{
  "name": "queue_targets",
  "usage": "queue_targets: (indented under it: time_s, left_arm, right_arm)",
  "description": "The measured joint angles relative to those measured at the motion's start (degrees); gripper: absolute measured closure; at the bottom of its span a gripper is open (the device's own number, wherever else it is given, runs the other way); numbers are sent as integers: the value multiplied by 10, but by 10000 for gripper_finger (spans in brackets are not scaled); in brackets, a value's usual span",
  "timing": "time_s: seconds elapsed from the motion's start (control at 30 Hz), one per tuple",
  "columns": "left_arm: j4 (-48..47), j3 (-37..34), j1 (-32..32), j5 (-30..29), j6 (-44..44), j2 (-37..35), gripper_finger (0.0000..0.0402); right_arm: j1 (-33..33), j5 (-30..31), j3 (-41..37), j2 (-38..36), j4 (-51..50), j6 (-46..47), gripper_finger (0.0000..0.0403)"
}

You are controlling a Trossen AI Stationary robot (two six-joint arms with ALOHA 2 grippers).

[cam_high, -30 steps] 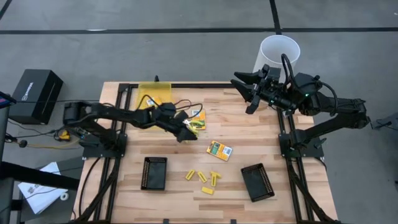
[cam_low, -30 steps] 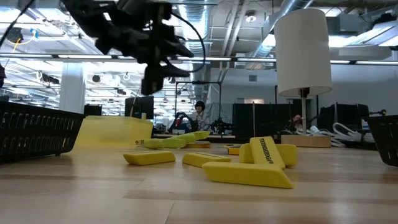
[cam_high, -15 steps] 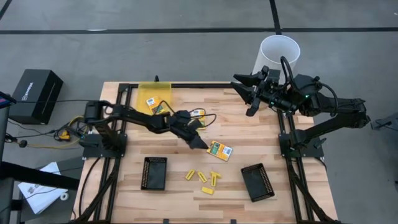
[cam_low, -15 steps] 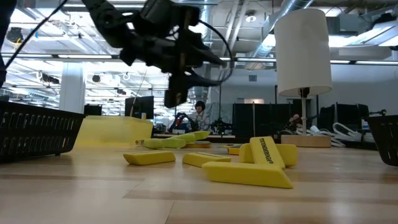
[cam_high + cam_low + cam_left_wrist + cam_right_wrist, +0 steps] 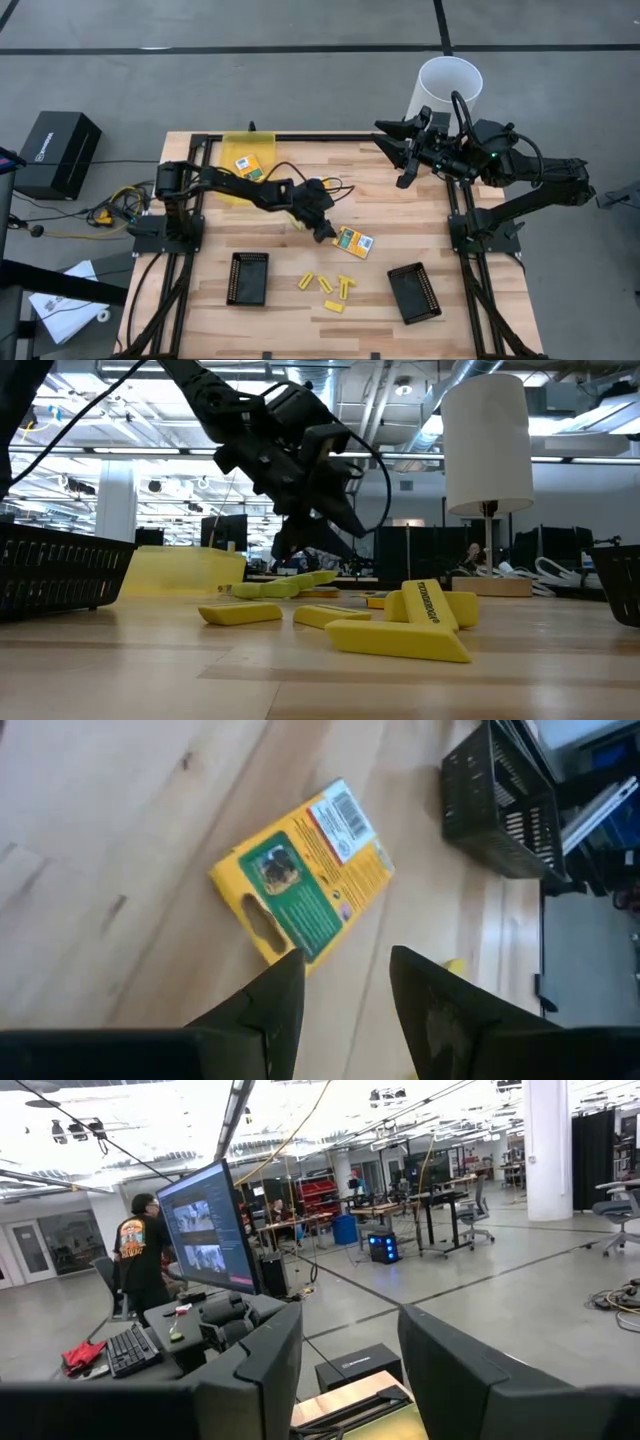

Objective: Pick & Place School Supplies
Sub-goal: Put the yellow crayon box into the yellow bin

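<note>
The left gripper (image 5: 326, 230) hangs over the middle of the table (image 5: 400, 215), just beside a flat yellow packet (image 5: 353, 241) with a green panel. Its 2 fingers (image 5: 265, 1005) stand apart with nothing between them, their tips pointing at the packet's near edge. A second packet (image 5: 247, 165) lies in the clear yellow container (image 5: 232, 152) at the table's far left corner.

Nearer the front edge, 5 small yellow pieces (image 5: 326, 285) lie scattered between 2 black trays: 1 tray (image 5: 248, 278) to the left, the other tray (image 5: 413, 292) to the right and turned at an angle. In the low view these pieces (image 5: 400, 625) fill the foreground, well in front of the left gripper (image 5: 315, 535).

The right gripper (image 5: 393, 150) is held up over the table's far right corner, near a white lampshade (image 5: 445, 88) on a stand, its fingers (image 5: 255, 1370) apart and empty. Its wrist view looks into the room, where a person (image 5: 135, 1265) stands by a monitor (image 5: 208, 1230).
</note>
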Motion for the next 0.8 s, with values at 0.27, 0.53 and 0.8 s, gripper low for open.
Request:
queue_targets:
  time_s: [0.27, 0.53, 0.8]
  left_arm:
    - [-37, 0, 4, -14, 28, 0, 256]
    - [-39, 0, 3, -19, 27, 0, 256]
    - [-50, 20, -3, -3, 25, 45, 256]
  right_arm:
    - [0, 0, 0, 0, 0, 0, 244]
    - [0, 0, 0, 0, 0, 0, 244]
    - [0, -2, 0, 0, 3, 0, 244]
